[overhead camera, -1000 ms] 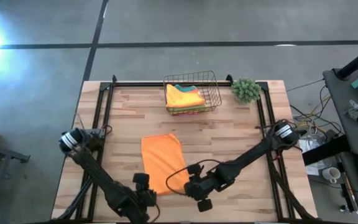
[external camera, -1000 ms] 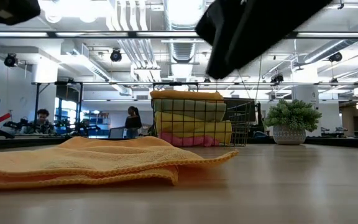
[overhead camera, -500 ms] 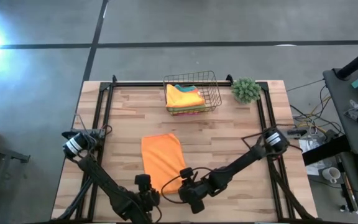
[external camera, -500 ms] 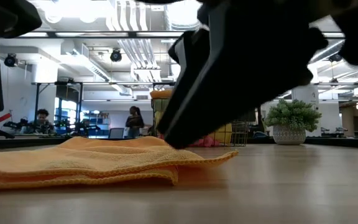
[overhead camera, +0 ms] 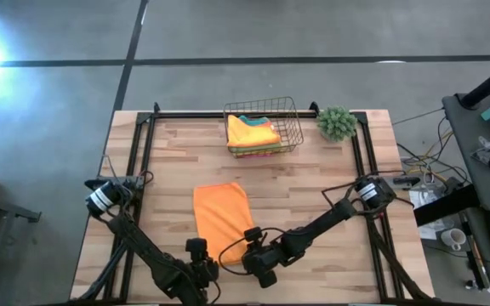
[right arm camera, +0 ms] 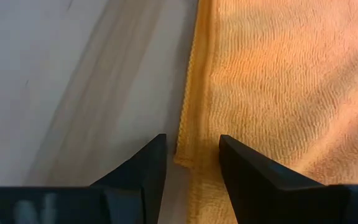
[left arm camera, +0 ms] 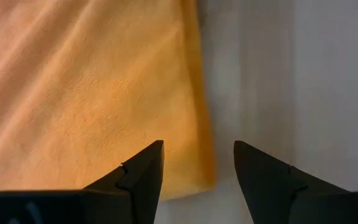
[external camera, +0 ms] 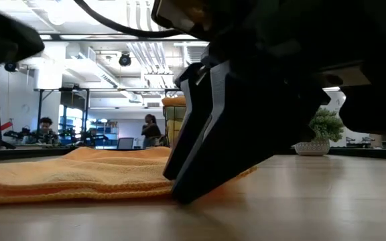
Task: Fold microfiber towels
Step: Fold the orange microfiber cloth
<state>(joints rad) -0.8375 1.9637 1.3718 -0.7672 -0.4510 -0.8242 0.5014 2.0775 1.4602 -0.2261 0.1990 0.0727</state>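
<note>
Right gripper (overhead camera: 256,257) now nearer orange towel (overhead camera: 221,218); folded towels (overhead camera: 253,133) in basket (overhead camera: 292,115).

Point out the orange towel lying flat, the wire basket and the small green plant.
orange towel (overhead camera: 220,218), high view, middle of its top surface.
wire basket (overhead camera: 297,127), high view, right wall.
green plant (overhead camera: 337,123), high view, centre of its foliage.

Overhead, table-level and wrist views share the orange towel (overhead camera: 221,219).

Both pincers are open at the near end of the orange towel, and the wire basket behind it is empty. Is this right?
Not quite: the wire basket holds folded towels, as the high view shows. The rest stands: left pincer and right pincer are open at the near end of the orange towel.
</note>
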